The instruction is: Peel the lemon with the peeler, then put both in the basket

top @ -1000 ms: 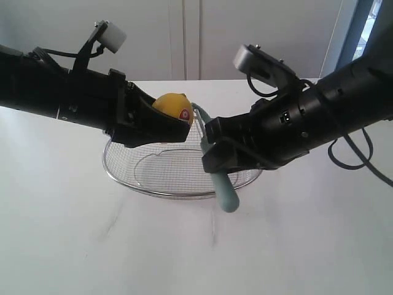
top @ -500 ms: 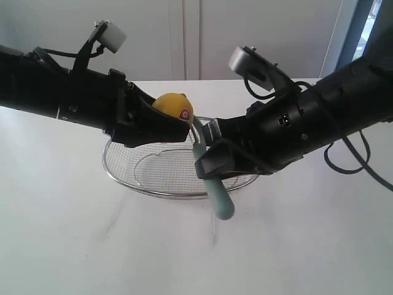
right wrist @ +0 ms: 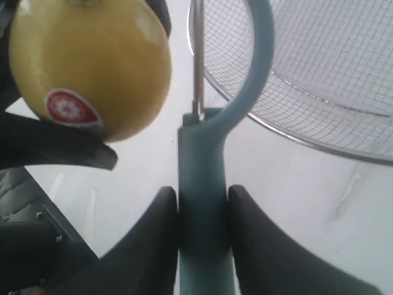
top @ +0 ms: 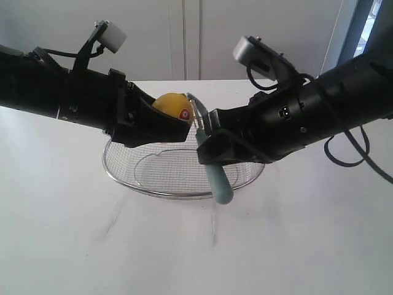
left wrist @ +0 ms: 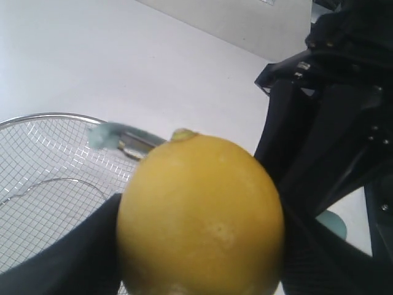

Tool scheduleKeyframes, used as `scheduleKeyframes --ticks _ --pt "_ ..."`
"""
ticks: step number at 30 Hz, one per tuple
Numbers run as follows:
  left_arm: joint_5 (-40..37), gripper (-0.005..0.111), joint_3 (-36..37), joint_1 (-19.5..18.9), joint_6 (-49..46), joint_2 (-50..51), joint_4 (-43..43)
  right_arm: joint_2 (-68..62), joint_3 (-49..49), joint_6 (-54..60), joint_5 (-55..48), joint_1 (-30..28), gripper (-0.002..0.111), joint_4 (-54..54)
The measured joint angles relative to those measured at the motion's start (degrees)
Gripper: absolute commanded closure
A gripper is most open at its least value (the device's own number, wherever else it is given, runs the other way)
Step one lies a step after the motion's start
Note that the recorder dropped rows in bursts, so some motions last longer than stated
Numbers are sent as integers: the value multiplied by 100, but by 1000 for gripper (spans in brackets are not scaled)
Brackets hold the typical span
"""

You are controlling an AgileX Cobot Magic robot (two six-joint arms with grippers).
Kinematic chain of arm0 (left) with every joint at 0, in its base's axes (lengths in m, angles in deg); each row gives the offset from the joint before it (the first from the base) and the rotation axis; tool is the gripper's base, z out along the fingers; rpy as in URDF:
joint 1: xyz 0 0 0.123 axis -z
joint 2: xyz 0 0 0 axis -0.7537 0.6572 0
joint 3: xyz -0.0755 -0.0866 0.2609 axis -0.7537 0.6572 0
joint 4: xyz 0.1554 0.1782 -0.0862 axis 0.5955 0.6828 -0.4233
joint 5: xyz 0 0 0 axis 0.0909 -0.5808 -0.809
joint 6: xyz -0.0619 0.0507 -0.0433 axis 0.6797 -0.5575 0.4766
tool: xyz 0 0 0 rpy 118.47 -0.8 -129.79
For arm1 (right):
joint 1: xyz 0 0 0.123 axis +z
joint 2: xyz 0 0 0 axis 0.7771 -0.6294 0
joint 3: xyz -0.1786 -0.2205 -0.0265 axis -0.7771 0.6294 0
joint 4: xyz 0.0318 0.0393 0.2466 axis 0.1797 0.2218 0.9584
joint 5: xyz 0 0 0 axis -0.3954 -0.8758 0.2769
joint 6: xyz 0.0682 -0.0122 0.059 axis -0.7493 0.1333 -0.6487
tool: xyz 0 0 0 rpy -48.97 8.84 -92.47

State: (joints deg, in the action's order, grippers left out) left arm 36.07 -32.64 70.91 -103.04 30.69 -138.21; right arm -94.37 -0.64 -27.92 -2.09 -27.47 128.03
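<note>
My left gripper [top: 161, 123] is shut on the yellow lemon [top: 172, 106], holding it above the wire mesh basket [top: 123, 178]; its red sticker faces the other arm. The lemon [left wrist: 199, 212] fills the left wrist view between the black fingers [left wrist: 67, 264]. My right gripper [top: 207, 144] is shut on the teal handle of the peeler [top: 216, 179], which stands nearly upright. The blade head [top: 195, 106] lies beside the lemon's right side, touching or almost touching. In the right wrist view the peeler [right wrist: 202, 203] sits clamped between the fingers [right wrist: 153, 239], next to the lemon [right wrist: 92, 67] and the basket [right wrist: 319, 80].
The basket rests on a white table [top: 92, 246], under both grippers. A white wall and cabinet doors stand behind. Black cables hang from the right arm [top: 344, 153].
The right gripper has lifted the peeler upward along the lemon's right side, after dipping lower half a second ago. The left gripper and lemon have stayed still.
</note>
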Motion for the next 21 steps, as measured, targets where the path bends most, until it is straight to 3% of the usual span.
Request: scheduleKeyframes --ticks 21 --pt "0 107 0 0 0 0 0 723 0 -316 479 0 108 -459"
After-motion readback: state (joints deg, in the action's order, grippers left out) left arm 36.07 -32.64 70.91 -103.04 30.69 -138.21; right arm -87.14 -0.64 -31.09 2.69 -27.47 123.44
